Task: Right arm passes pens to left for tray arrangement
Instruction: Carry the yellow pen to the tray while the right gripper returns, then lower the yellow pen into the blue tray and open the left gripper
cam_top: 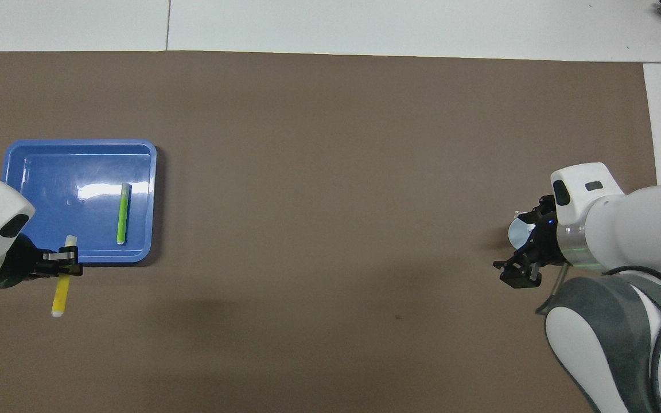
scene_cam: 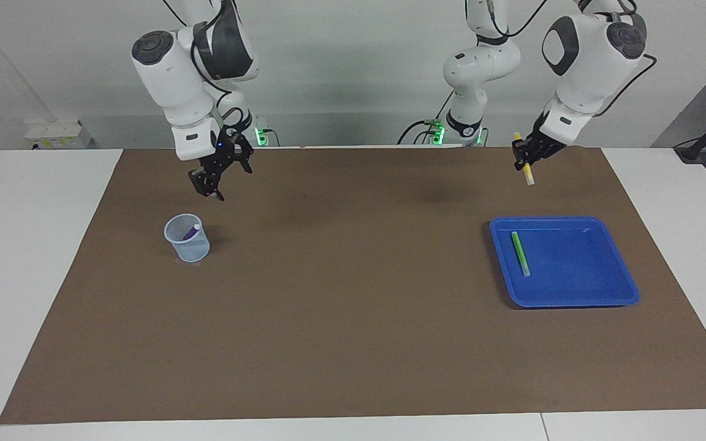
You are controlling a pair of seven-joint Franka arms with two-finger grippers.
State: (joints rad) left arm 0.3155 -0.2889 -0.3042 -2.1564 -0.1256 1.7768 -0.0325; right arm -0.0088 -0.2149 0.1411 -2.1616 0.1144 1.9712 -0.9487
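My left gripper [scene_cam: 523, 158] [cam_top: 66, 261] is shut on the yellow pen [scene_cam: 526, 168] [cam_top: 61, 287], held up in the air above the brown mat, just on the robots' side of the blue tray [scene_cam: 622, 278] [cam_top: 26, 155]. A green pen [scene_cam: 520, 253] [cam_top: 123, 213] lies flat in the tray. The purple pen [scene_cam: 191, 231] stands in a pale mesh cup [scene_cam: 186, 239] [cam_top: 517, 232]. Above that cup hangs my right gripper [scene_cam: 221, 174] [cam_top: 523, 269], open and holding nothing, its blue light showing.
A brown mat [scene_cam: 353, 306] covers the middle of the white table. The cup stands toward the right arm's end, the tray toward the left arm's end. Cables and green-lit sockets sit by the arm bases.
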